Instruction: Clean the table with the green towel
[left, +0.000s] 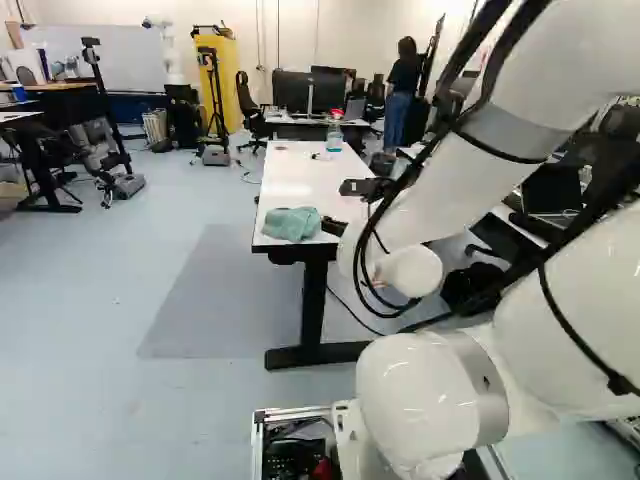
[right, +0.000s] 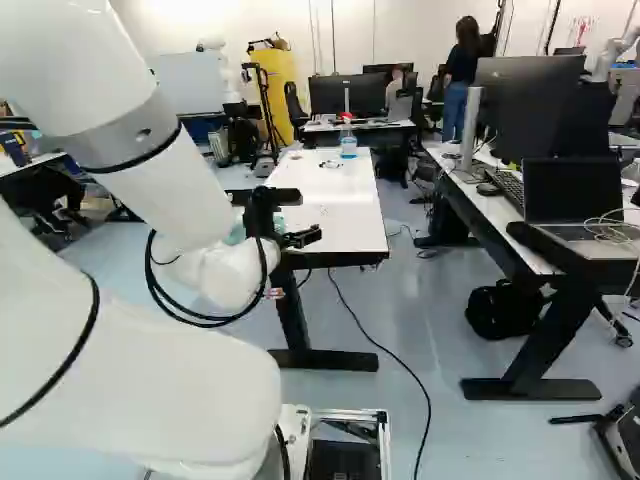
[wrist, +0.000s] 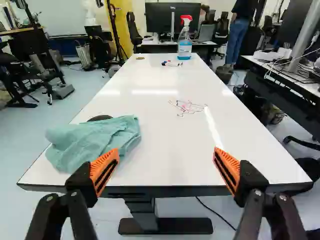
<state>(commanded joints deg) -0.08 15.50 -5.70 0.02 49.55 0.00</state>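
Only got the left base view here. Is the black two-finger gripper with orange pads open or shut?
Observer: The gripper is open; the wrist view shows its fingers wide apart, gripping nothing.
Operator: Copy. Any marks on the white rectangular tabletop ahead of it?
Observer: Yes, thin pink and dark squiggly lines on the tabletop, ahead of the gripper and beyond the crumpled green cloth towel.
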